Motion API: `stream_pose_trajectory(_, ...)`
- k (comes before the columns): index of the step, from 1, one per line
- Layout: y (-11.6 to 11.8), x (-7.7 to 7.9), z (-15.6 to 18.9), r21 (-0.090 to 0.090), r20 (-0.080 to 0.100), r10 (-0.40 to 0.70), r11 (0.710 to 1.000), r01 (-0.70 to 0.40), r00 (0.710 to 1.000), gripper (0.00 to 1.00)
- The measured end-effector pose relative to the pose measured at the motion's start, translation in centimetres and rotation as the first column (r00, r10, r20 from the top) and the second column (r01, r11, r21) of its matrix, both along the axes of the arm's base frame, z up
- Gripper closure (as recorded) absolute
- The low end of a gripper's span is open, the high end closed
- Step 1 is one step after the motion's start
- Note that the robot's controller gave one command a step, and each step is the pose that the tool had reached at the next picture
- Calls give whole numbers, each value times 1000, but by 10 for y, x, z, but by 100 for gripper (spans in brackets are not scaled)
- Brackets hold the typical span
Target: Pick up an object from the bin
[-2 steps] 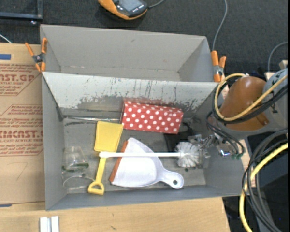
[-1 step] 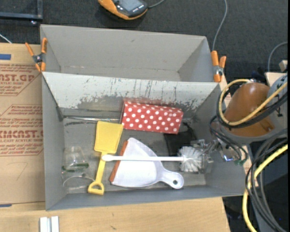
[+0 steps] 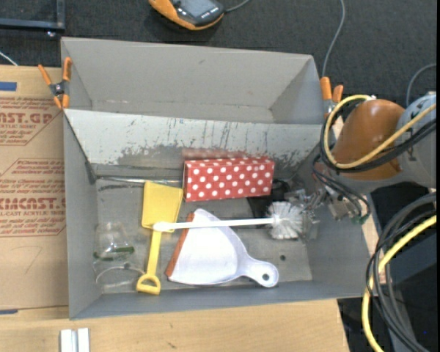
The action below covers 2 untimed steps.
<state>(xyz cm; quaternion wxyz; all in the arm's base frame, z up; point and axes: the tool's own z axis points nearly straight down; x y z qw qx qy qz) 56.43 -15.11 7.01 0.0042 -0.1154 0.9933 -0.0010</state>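
My gripper (image 3: 313, 202) is low at the right side of the bin, right beside the bristly head of a white dish brush (image 3: 284, 221). The brush's thin white handle runs left across the bin floor. Just left of the gripper stands a red box with white polka dots (image 3: 228, 178), and a small black thing (image 3: 279, 189) lies partly hidden between them. A white dustpan (image 3: 214, 257) lies under the brush handle, toward the front.
A yellow toy shovel (image 3: 158, 228) lies left of the dustpan, blade toward the back. Clear plastic cups (image 3: 112, 257) sit in the front left corner. The arm with its orange cover and yellow cables hangs over the right rim.
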Motion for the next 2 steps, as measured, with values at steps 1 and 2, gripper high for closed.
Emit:
stream_pose_trajectory(1, 19, -38, -1, 4, -4, -31, 1000, 31, 1000, 100)
stream_pose_trajectory(2, 23, -11, 90, 2, -3, 15, 1000, -15, 1000, 100)
